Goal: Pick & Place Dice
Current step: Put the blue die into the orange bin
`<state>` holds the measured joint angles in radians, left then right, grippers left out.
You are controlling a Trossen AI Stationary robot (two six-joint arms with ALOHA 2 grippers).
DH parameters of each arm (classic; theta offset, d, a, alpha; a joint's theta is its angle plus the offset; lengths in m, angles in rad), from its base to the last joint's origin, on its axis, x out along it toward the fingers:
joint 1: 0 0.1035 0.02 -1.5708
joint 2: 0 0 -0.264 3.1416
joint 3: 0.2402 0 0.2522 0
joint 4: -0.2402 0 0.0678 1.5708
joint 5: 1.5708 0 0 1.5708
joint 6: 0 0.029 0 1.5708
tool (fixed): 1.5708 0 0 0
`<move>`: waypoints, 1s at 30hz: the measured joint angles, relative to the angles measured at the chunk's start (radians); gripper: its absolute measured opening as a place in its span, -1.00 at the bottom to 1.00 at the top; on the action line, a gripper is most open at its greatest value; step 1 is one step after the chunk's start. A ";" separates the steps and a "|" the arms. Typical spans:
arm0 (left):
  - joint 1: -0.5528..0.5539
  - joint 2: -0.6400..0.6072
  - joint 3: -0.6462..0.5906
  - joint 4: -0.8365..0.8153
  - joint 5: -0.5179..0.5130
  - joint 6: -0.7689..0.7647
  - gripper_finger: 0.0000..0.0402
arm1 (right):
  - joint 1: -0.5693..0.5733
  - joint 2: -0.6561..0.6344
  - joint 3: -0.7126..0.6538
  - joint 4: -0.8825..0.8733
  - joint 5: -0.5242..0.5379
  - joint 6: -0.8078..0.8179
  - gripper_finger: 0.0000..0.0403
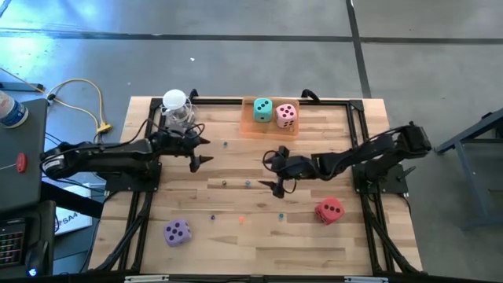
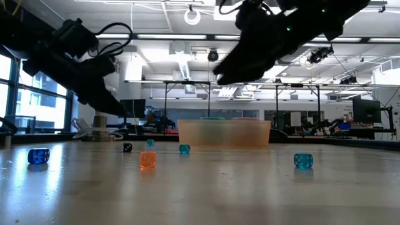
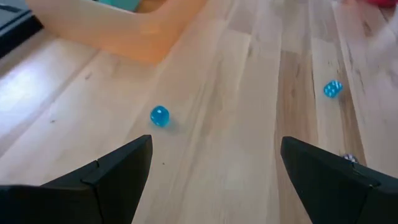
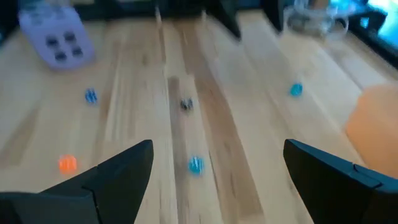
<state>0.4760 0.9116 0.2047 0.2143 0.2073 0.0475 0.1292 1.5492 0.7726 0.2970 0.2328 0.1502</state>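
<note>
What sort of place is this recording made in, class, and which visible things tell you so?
Probably a robotics lab or workshop: two dark robot arms work over a slatted wooden table, the floor is bare grey concrete, and the room behind has exposed ceiling lights and long workbenches with equipment.

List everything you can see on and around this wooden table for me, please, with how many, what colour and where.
dice in tray: two, teal and pink, side by side at the table's far edge
tray: one, pale orange, far edge, middle
purple die: one, near left part of the table
red die: one, near right part
small dice: several, mostly blue, one orange, one dark, scattered mid-table
clear jar: one, white lid, far left corner
yellow cable: one, on the floor to the left
left gripper: dark, fingers open, empty, near the jar
right gripper: dark, fingers open, empty, mid-table
</note>
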 joint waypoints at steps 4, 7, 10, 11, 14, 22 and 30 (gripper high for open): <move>-0.025 0.056 0.000 0.058 0.000 -0.002 0.72 | -0.006 0.031 -0.002 0.036 0.030 -0.025 0.75; -0.042 0.098 0.000 0.100 -0.001 -0.012 0.72 | -0.008 0.046 -0.002 0.029 0.031 -0.023 0.75; -0.059 0.142 0.000 0.145 -0.056 0.035 0.72 | -0.014 0.046 -0.002 0.033 0.023 -0.020 0.75; -0.064 0.159 0.000 0.154 -0.087 0.037 0.72 | -0.014 0.046 -0.001 0.034 0.023 -0.021 0.75; -0.067 0.226 0.000 0.199 -0.174 0.002 0.72 | -0.015 0.046 -0.001 0.043 0.023 -0.022 0.75; -0.066 0.439 0.000 0.397 -0.284 0.002 0.72 | -0.015 0.046 -0.001 0.091 0.022 -0.050 0.75; -0.066 0.650 0.000 0.637 -0.315 0.031 0.72 | -0.015 0.046 -0.001 0.098 0.022 -0.050 0.75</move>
<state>0.4103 1.5620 0.2050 0.8513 -0.1074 0.0781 0.1146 1.5951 0.7712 0.3950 0.2550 0.1005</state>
